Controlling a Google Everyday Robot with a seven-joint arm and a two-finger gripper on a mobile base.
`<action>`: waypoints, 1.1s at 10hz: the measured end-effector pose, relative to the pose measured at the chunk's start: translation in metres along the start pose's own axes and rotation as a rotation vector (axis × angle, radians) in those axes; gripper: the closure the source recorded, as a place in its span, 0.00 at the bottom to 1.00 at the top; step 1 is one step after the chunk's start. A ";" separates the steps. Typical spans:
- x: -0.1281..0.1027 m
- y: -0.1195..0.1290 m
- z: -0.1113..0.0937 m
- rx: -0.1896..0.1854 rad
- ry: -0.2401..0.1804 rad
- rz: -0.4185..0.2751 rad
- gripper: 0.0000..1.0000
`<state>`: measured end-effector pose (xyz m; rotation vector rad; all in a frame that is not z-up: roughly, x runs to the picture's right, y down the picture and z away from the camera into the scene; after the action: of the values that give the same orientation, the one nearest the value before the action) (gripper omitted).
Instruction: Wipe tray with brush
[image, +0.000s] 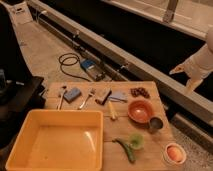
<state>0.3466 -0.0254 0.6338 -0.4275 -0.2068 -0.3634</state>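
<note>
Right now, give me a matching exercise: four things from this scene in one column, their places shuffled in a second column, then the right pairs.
Things:
1. tray
2. brush
3. bowl
4. pincer

Places:
A. in the air, beyond the far right corner of the table
B. front left of the table
C. far left of the table, beside the blue block
D. right of centre, next to the metal cup

Pairs: 1-B, 2-C, 3-D, 4-A
</note>
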 end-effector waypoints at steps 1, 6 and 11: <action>0.000 0.001 0.000 0.000 0.000 0.001 0.30; -0.001 -0.001 0.000 0.001 0.000 -0.001 0.30; -0.004 -0.002 -0.007 0.024 0.019 -0.035 0.30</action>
<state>0.3427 -0.0292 0.6270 -0.3972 -0.2003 -0.3991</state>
